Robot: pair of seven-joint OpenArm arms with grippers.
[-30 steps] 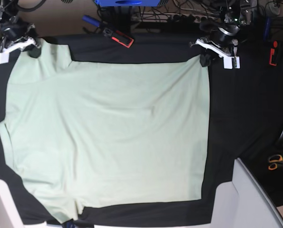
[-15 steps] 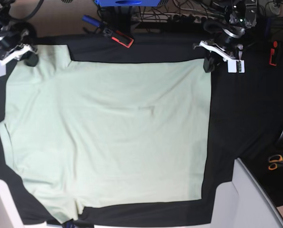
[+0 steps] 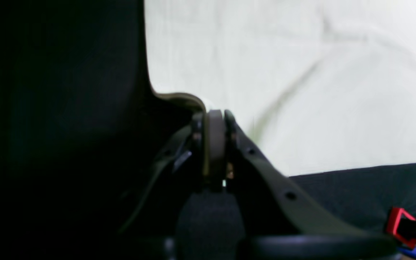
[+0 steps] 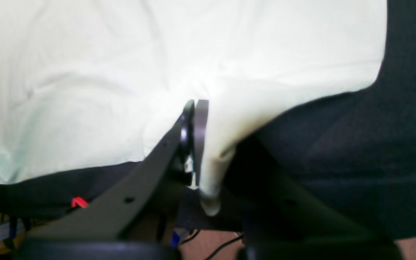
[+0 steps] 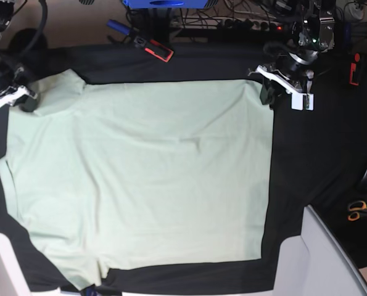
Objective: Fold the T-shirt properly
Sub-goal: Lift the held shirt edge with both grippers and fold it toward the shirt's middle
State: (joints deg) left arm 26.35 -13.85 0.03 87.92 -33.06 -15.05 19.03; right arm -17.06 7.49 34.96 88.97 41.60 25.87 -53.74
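T-shirt (image 5: pixel 140 179) spread flat on the black cloth (image 5: pixel 306 160).
Left gripper (image 5: pixel 271 91) and right gripper (image 5: pixel 28 102) each clench a far corner of the T-shirt.

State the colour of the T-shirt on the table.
Plain pale mint green T-shirt; base view.

Left end effector (image 3: pixel 213 119) seemingly pinching T-shirt (image 3: pixel 302 72) corner

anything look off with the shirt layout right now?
Mostly flat. The T-shirt has a small crease near its middle, and the sleeve by the right gripper is bunched and pulled up off the black cloth. Both that gripper and the left gripper are shut on T-shirt corners.
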